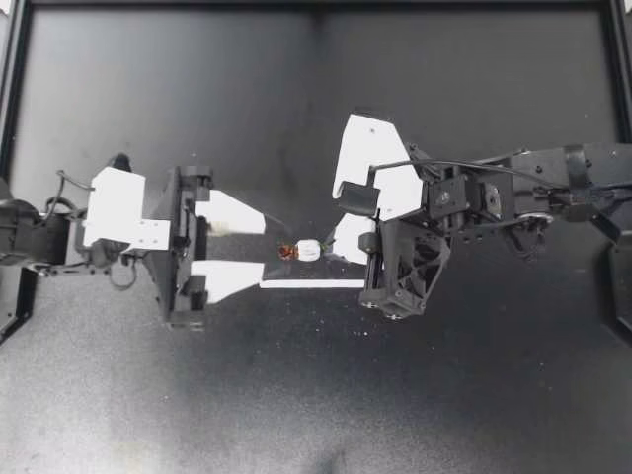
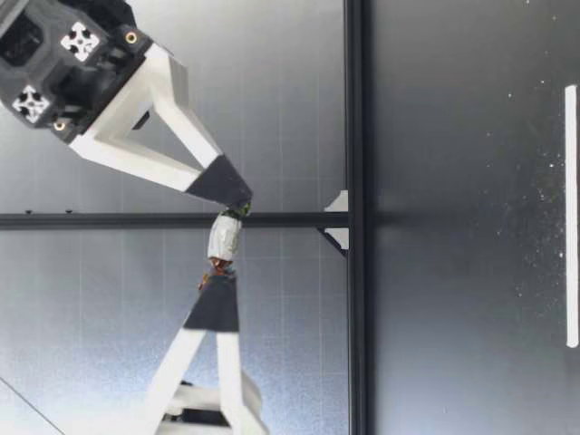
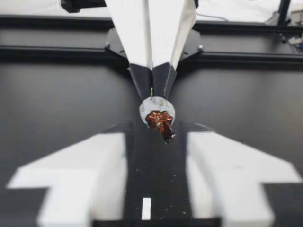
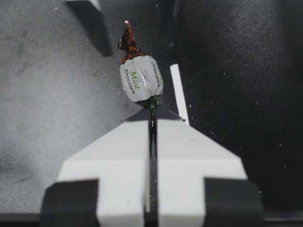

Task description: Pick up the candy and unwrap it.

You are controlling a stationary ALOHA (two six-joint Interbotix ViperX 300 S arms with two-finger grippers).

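Note:
A candy in a white wrapper with a brown twisted end hangs in the air over the middle of the table. My right gripper is shut on its green twisted end. My left gripper is open, its fingertips on either side just short of the brown end. In the low view the candy hangs from my right gripper alone, its free end near my left gripper, well above the table. In the left wrist view the brown twist points between the spread fingers. The right wrist view shows the candy ahead of the pressed-together fingers.
A thin white strip lies on the dark table below the candy. The black frame borders the table at the back and sides. A black rail crosses the low view behind the grippers.

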